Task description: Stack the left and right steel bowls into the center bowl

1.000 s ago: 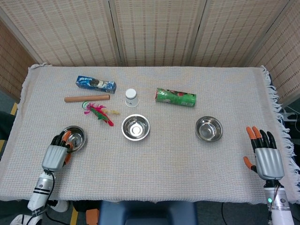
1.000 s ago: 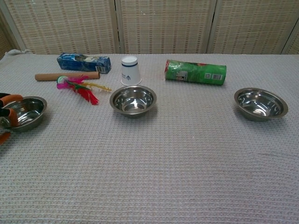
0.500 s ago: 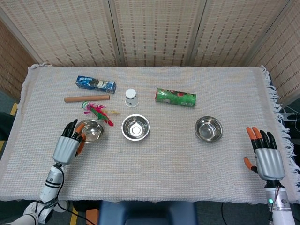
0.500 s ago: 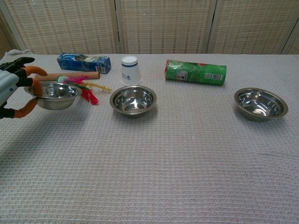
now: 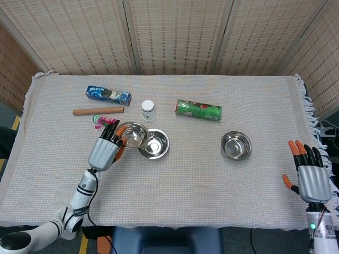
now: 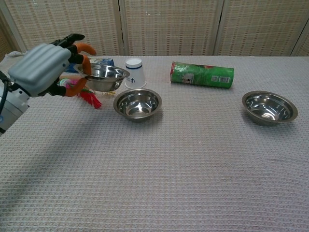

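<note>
Left hand [image 5: 106, 150]: fingers clamped on the rim of the left steel bowl [image 5: 133, 135], held in the air just at 9 o'clock of the center bowl [image 5: 154, 144], overlapping its edge in the head view.
Right hand [image 5: 311, 177]: fingers apart, empty; right steel bowl [image 5: 235, 145] untouched, at 3 o'clock of centre.
Risk: released off-centre, the carried bowl may catch the rim and tip; paper cup [image 5: 148, 109] stands close behind.
Change: a second ago that bowl sat on the cloth, far left.
</note>
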You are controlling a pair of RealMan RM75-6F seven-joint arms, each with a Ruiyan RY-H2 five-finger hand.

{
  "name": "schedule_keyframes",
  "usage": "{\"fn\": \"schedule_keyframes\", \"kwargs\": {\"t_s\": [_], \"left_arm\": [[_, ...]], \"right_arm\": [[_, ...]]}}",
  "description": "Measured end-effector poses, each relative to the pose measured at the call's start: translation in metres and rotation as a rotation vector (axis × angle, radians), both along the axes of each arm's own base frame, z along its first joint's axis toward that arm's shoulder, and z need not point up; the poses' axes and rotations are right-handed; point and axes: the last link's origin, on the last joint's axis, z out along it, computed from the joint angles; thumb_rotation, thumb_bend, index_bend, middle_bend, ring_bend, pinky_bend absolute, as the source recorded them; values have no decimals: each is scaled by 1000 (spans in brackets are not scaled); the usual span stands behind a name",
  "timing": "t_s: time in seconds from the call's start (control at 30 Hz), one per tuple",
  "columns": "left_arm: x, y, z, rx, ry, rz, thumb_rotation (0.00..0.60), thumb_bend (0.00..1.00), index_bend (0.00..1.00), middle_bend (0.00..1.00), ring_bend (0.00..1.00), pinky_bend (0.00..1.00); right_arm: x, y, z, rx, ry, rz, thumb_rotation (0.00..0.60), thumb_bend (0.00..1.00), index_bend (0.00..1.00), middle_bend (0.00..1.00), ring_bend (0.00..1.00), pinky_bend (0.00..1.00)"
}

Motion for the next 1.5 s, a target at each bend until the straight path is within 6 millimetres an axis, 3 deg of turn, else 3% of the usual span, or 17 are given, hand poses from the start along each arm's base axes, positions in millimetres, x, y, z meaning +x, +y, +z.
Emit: {"fn": "schedule_keyframes", "kwargs": {"t_s": [0.13,0.27,0.37,0.4,0.47,0.57,0.9,1.1,1.2,1.33,1.5], "left_arm": [[16,6,-25,-46,11,1,600,593,775,187,19,156],[18,11,-39,-67,24,21,600,582,751,185,18,156],[17,12,-49,-89,37,38,600,548,650,171,13,156],[17,12,-52,-98,43,44,600,528,546,152,8,155],[14,12,-58,-123,59,60,600,479,221,86,0,150],[15,10,-64,-161,70,71,600,438,17,38,0,144],[30,-12,-63,-259,73,69,600,404,0,0,0,143],[28,-33,-33,-260,90,71,600,404,0,0,0,142],[5,-44,-2,-210,123,111,600,404,0,0,0,138],[-44,-66,45,-109,160,228,600,404,0,0,0,133],[-81,-90,78,-40,147,348,600,407,0,0,0,130]], "right_arm": [[0,1,5,-13,-7,0,600,177,0,0,0,0],[0,2,7,-22,-9,1,600,178,0,0,0,0],[-1,1,8,-22,-10,-2,600,177,0,0,0,0],[-1,1,7,-20,-9,-3,600,177,0,0,0,0],[-1,0,6,-13,-8,-4,600,178,0,0,0,0],[-1,-1,4,-7,-6,-4,600,177,0,0,0,0],[2,-2,-5,23,-2,2,600,177,0,0,0,0],[10,-18,-20,106,8,35,600,178,0,0,0,0],[20,-36,-31,173,27,77,600,178,0,0,0,0],[31,-62,-51,267,66,129,600,177,0,0,0,0],[29,-88,-82,360,110,128,600,178,23,0,0,0]]}}
